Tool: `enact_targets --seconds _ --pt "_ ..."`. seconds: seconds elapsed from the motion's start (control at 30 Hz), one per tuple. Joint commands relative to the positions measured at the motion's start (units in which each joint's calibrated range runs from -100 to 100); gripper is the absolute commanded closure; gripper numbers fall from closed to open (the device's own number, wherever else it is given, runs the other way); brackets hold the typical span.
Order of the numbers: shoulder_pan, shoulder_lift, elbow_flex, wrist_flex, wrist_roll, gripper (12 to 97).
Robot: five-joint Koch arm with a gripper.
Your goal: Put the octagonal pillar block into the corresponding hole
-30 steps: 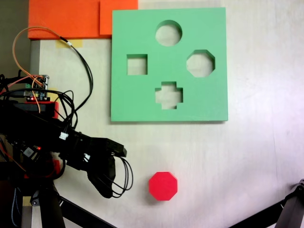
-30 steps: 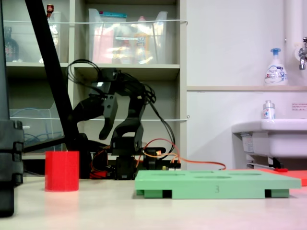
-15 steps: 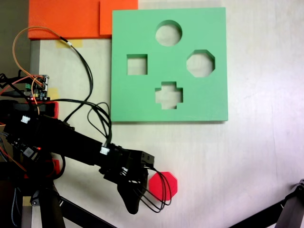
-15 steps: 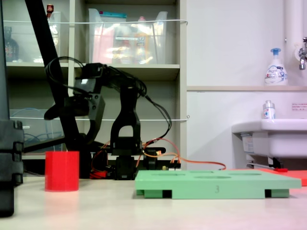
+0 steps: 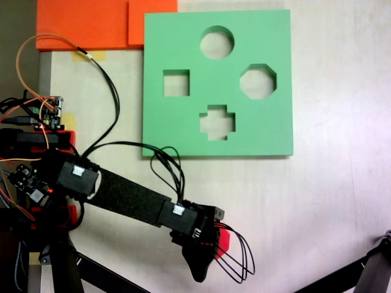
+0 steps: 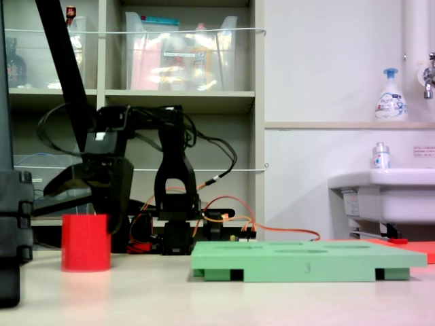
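The octagonal pillar block (image 6: 85, 242) is seen standing upright on the pale surface (image 5: 330, 207), well apart from the green foam board (image 5: 183, 128). In the fixed view from above, only a small red sliver of the block (image 5: 224, 237) is visible, below the board's lower edge and largely covered by the black arm. The hand (image 6: 102, 204) is seen in the side fixed view lowered over the block, its dark jaws reaching down just behind and above the block's top; from above, the hand (image 5: 206, 256) lies over the block's left part. The jaws are open, not clenched on the block, though they overlap in both fixed views.

The corresponding hole (image 5: 258, 81) is cut in the right part of the board, to the right of the square cutout (image 5: 176, 83), below and right of the round cutout (image 5: 217, 42), and above and right of the cross-shaped cutout (image 5: 217, 122). All four cutouts are seen unfilled. An orange foam sheet (image 5: 85, 23) lies against the board's upper left corner.
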Motion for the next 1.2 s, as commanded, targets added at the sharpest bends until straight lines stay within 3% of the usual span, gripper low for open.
enact_targets --seconds 0.0,0.43,0.57,1.17 --pt "0.0 0.4 3.9 0.0 -1.1 20.1" --pt "-0.4 4.7 3.9 -3.7 -1.6 20.4" --pt "-0.9 6.1 3.9 -4.8 -1.6 35.5" --pt "-0.7 10.7 8.5 -5.6 -2.8 35.4"
